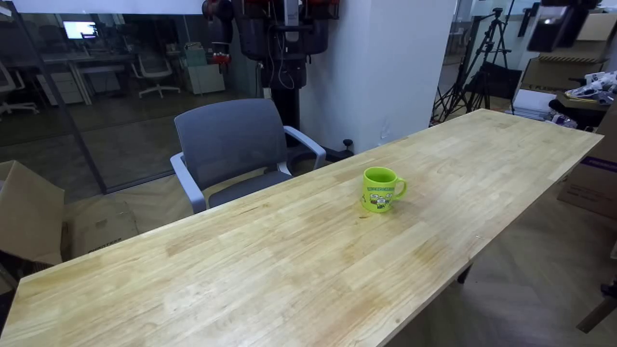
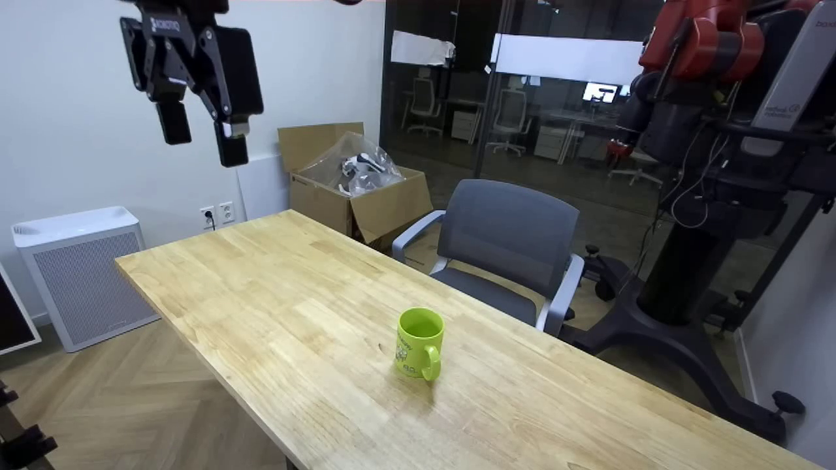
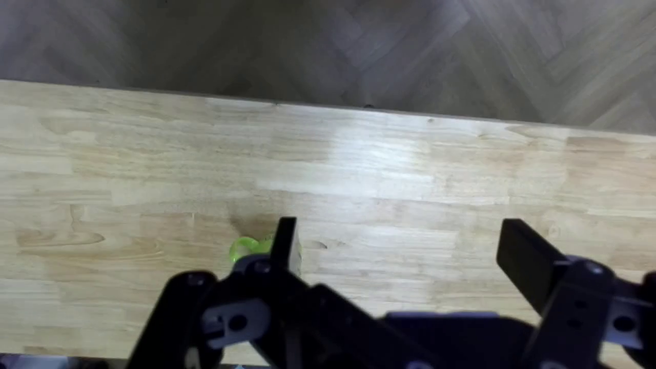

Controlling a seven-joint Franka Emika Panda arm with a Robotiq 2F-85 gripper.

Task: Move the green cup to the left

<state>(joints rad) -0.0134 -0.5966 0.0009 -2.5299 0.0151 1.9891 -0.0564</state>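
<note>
1. Gripper (image 3: pixel 398 234), nearest the lens in the wrist view: black links with rounded ends and blocky dark fingers (image 3: pixel 528 261) with flat faces. Jaws stand wide apart and hold nothing. In an exterior view it hangs fingertips down, well apart from the cup (image 2: pixel 417 343).
2. Table (image 1: pixel 241 270): long rectangular top of pale wood, laid in narrow strips with visible grain and small knots; a bright patch of reflected light shows in the wrist view.
3. Cup: smooth lime-green cylinder, looped side handle, cartoon figures printed on the outer wall. It stands upright on the table between the two long edges, mouth up, inner wall green. In the wrist view one finger hides part of it.
4. Carton (image 2: pixel 320 202): brown cardboard, flaps open, containing clear plastic (image 2: pixel 379 181) and a white object (image 2: pixel 358 164) with dark parts, too small to name. It stands near one end of the table.
5. Chair (image 1: pixel 231 140): grey mesh back, pale armrests, beside a long edge of the table. Past it stands a robot (image 2: pixel 731 173), dark-bodied with red arm sections, on a wide dark base.
6. Surroundings: white unit (image 2: pixel 91 281) with a perforated front, near a plain white wall (image 2: pixel 78 143); dark glass panels (image 2: pixel 431 160); tripod (image 1: pixel 489 46); herringbone floor (image 2: pixel 124 391).
</note>
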